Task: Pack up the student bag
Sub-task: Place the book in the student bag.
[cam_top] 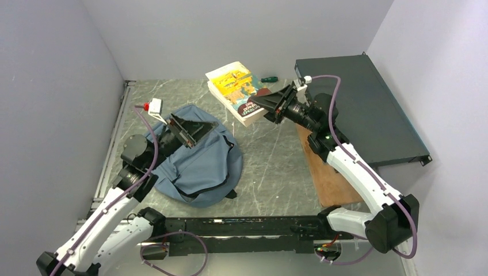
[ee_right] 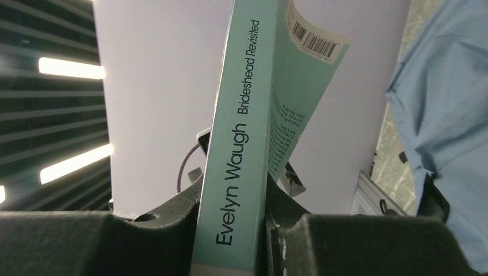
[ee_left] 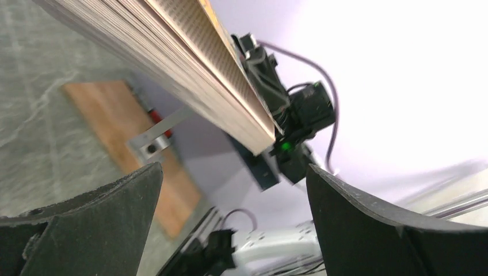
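i can't identify the small white-and-red object (cam_top: 153, 106). the soft grey-blue fabric backpack (cam_top: 201, 167) is partly covered; the teal paperback book (ee_right: 239, 144) is cropped.

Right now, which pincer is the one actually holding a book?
The right pincer, shut on the teal-spined paperback. The left pincer stands wide open and empty over the student bag.
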